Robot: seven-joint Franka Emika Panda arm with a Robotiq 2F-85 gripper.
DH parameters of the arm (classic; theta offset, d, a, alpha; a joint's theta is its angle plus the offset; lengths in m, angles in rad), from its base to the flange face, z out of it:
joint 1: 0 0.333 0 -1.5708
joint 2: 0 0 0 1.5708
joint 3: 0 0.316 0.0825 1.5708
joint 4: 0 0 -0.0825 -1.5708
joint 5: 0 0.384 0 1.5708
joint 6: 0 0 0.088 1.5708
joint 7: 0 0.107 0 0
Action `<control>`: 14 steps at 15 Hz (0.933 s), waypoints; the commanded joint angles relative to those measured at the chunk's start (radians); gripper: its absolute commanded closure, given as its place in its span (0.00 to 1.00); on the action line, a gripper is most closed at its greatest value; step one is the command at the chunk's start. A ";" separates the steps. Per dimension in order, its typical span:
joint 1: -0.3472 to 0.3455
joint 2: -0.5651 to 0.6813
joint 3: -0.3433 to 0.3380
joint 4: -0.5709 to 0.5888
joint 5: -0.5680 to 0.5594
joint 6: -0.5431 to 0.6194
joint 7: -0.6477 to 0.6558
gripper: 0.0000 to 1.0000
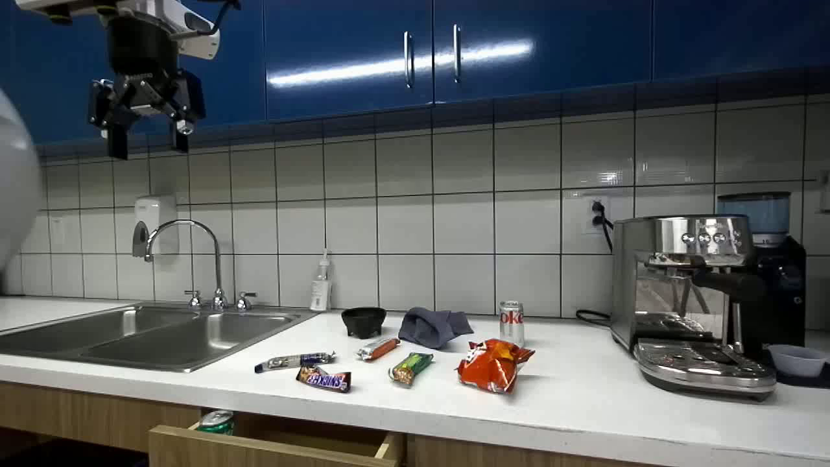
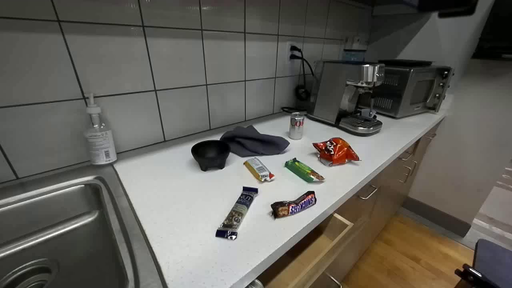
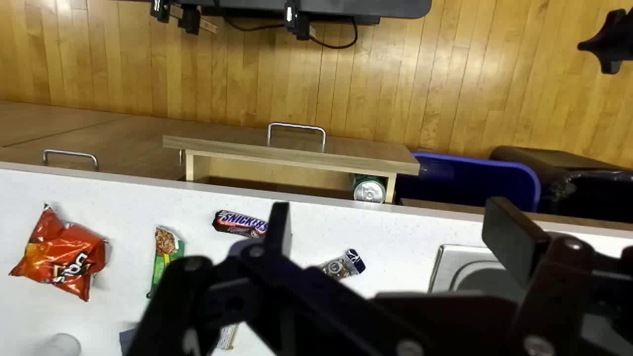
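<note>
The black two-fingered gripper (image 3: 393, 217) is spread wide, empty; stray contact could push the brown-wrapped Snickers bar (image 3: 240, 224), near the front edge of the white countertop (image 3: 133, 207), into the open wooden drawer (image 3: 237, 152).

Counter (image 1: 570, 389) in an exterior view: sink (image 1: 188, 340) at left, coffee machine (image 1: 681, 292) at right; between them bowl (image 1: 364, 323), cloth (image 1: 433, 327) and can (image 1: 511, 324) behind four snack bars (image 1: 324, 379) and a chip bag (image 1: 491, 368). Below, an open drawer (image 1: 214, 451) holds another can (image 1: 216, 421).
</note>
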State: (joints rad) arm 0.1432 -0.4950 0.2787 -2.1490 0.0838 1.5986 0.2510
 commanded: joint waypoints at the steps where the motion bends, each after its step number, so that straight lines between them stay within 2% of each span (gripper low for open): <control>1: 0.010 0.002 -0.007 0.002 -0.004 -0.001 0.004 0.00; 9: 0.009 -0.005 -0.012 -0.028 -0.003 0.042 -0.001 0.00; 14: 0.012 -0.020 -0.018 -0.103 0.001 0.147 -0.010 0.00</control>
State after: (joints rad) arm 0.1432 -0.4949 0.2748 -2.2027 0.0832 1.6785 0.2506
